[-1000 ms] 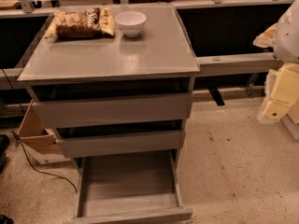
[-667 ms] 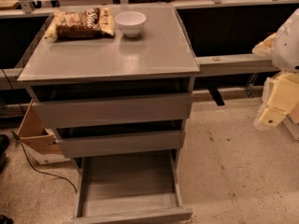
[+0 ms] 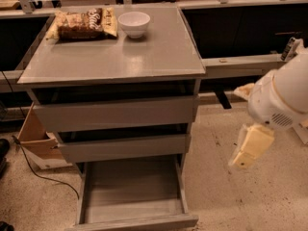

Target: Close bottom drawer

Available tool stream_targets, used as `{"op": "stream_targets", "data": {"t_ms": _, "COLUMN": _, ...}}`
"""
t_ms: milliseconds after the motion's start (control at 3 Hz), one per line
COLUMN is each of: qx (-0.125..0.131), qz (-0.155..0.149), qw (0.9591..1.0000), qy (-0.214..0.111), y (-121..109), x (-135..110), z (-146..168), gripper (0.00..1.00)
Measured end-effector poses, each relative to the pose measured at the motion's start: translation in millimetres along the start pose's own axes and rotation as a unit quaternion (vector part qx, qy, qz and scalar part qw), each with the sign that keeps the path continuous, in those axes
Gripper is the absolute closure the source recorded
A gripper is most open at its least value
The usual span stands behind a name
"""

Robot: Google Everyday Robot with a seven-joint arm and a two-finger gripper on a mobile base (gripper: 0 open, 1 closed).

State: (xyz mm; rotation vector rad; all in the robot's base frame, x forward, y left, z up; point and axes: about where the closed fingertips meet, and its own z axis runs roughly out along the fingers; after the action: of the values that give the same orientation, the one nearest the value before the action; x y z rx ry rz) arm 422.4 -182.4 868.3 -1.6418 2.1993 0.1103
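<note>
The bottom drawer (image 3: 132, 191) of the grey cabinet (image 3: 115, 57) is pulled far out toward me. Its long shallow grey tray is empty, and its slim front panel (image 3: 137, 223) sits at the lower edge of the view. My gripper (image 3: 250, 147), cream-coloured under the white arm (image 3: 281, 97), hangs to the right of the cabinet. It is about level with the cabinet top, above the floor and apart from the drawer.
The top drawer front (image 3: 115, 113) and the middle drawer front (image 3: 125, 147) stand slightly out. A snack bag (image 3: 84, 23) and a white bowl (image 3: 134, 23) sit on the cabinet top. A cardboard box (image 3: 33, 138) and a cable (image 3: 43, 177) lie at the left. A long bench (image 3: 240, 61) runs behind.
My arm and gripper have moved down and to the left, closer to the cabinet's right side. The drawers have not moved.
</note>
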Motion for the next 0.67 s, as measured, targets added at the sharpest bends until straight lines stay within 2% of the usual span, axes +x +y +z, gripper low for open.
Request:
{"op": "stream_targets", "data": {"t_ms": 333, "qx": -0.020, "qz": 0.000, "qw": 0.9996, "qy": -0.021, "y": 27, "x": -1, "z": 72, "gripper": 0.00}}
{"op": "stream_targets", "data": {"t_ms": 667, "qx": -0.046, "qz": -0.006, "qw": 0.9983, "qy": -0.036, "y": 59, "x": -14, "z": 149, "gripper": 0.00}}
